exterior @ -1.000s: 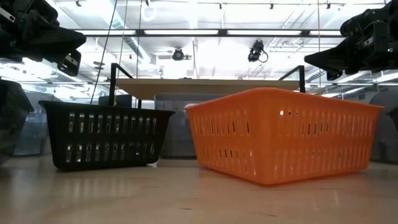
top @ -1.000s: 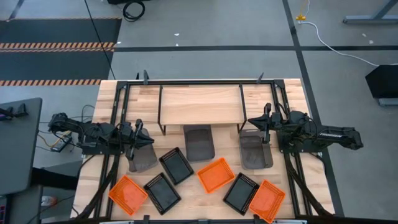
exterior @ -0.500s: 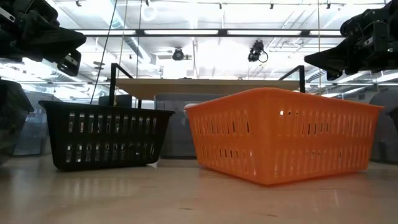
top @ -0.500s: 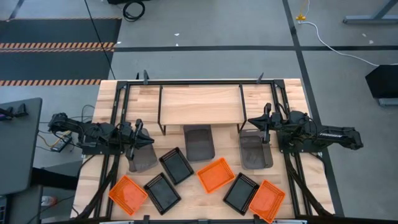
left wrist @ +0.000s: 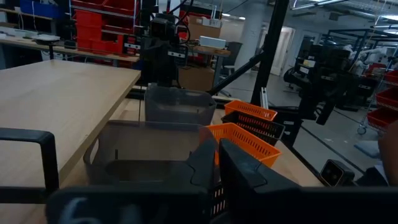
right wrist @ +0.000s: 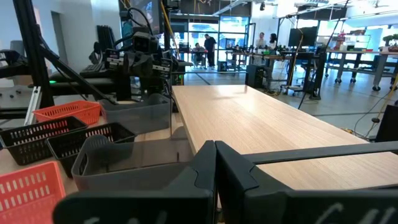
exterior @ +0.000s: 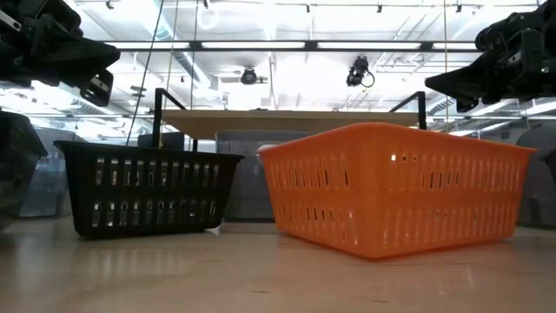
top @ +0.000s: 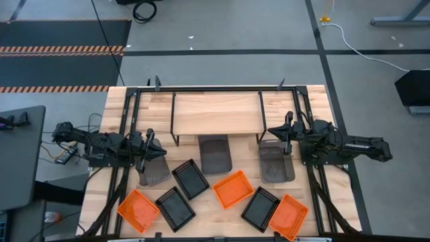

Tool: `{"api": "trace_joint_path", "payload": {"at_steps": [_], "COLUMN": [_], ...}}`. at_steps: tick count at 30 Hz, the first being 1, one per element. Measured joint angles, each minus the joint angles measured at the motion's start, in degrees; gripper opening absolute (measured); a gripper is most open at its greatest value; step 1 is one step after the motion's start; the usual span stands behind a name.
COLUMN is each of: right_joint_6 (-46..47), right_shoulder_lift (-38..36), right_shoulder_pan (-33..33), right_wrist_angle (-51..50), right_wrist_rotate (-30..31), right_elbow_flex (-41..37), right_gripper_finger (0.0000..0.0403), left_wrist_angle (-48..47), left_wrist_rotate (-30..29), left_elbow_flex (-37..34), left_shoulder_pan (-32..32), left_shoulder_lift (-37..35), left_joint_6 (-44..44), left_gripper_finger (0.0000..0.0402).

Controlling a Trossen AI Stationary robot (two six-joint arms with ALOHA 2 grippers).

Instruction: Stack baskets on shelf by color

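Observation:
The shelf [top: 215, 113] stands at the table's far middle, its plank bare. Three grey baskets rest on the table: left [top: 156, 171], middle [top: 215, 154], partly under the shelf, and right [top: 275, 163]. Three black baskets [top: 190, 178] [top: 175, 208] [top: 260, 208] and three orange baskets [top: 138, 210] [top: 233, 189] [top: 288, 216] lie toward the near edge. My left gripper [top: 163, 152] is shut and empty above the left grey basket's far end. My right gripper [top: 271, 132] is shut and empty above the right grey basket's far end. In the left wrist view, the fingers [left wrist: 217, 158] point at the middle grey basket [left wrist: 149, 155].
A black metal frame [top: 134, 107] runs along the table's sides and far edge. The shelf's thin black legs [top: 176, 139] stand on either side of the middle grey basket. In the low view, a black basket [exterior: 148, 187] and an orange basket [exterior: 391, 187] stand in front of the shelf [exterior: 287, 117].

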Motion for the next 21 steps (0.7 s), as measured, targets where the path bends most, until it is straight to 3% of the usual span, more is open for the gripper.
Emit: {"api": "trace_joint_path", "payload": {"at_steps": [21], "right_joint_6": [0.0], "right_shoulder_lift": [0.0], "right_shoulder_pan": [0.0], "right_wrist_angle": [0.0], "right_wrist_rotate": [0.0], "right_elbow_flex": [0.0], "right_gripper_finger": [0.0011], "left_wrist_angle": [0.0], "left_wrist_rotate": [0.0], "left_elbow_flex": [0.0], "left_shoulder_pan": [0.0], "left_shoulder_lift": [0.0], "left_joint_6": [0.0], "left_gripper_finger": [0.0036]}}
